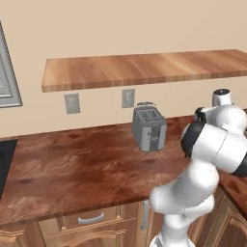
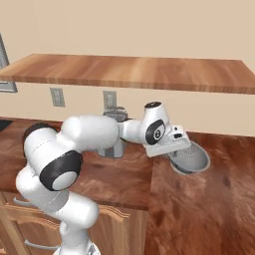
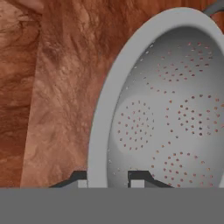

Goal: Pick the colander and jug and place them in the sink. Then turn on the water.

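Note:
The colander is a round grey metal bowl with a perforated inside. It hangs tilted just over the wooden counter at the right. My gripper reaches it from the left. Its dark fingertips stand astride the near rim, one outside and one inside, and the gripper is shut on that rim. The colander leans with the hand. The jug, the sink and the faucet are out of view.
A boxy grey toaster stands at the back of the counter, left of the colander and partly behind my arm. A wooden shelf runs along the wall above. A black patch cuts into the counter's far left edge.

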Motion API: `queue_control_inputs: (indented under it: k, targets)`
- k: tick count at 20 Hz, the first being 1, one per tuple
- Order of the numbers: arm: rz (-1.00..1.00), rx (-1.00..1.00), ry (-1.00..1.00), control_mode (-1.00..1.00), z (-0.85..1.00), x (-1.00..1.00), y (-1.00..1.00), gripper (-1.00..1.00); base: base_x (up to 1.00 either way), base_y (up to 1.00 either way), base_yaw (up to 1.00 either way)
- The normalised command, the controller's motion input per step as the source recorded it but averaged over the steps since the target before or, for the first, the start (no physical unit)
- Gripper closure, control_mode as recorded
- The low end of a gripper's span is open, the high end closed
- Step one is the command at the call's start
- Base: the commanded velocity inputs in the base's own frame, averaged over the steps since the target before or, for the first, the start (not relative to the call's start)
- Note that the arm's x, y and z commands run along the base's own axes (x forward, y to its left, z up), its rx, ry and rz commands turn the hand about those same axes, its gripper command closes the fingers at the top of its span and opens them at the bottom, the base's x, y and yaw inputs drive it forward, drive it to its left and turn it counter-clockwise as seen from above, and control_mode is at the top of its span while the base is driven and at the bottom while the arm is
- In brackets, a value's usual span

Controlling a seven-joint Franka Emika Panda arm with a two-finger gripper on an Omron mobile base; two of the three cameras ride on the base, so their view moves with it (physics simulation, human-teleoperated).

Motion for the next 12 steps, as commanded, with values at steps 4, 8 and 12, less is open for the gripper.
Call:
queue_control_inputs:
  k: [4,8,12]
  targets:
    - [0.00,0.00,0.00,-1.00,1.00,-0.56,0.61,1.00,0.00,0.00,0.00]
    - [0.06,0.00,0.05,-1.00,1.00,-0.45,0.70,1.00,0.00,0.00,0.00]
    - [0.13,0.00,0.12,-1.00,0.91,-0.29,0.50,1.00,0.00,0.00,0.00]
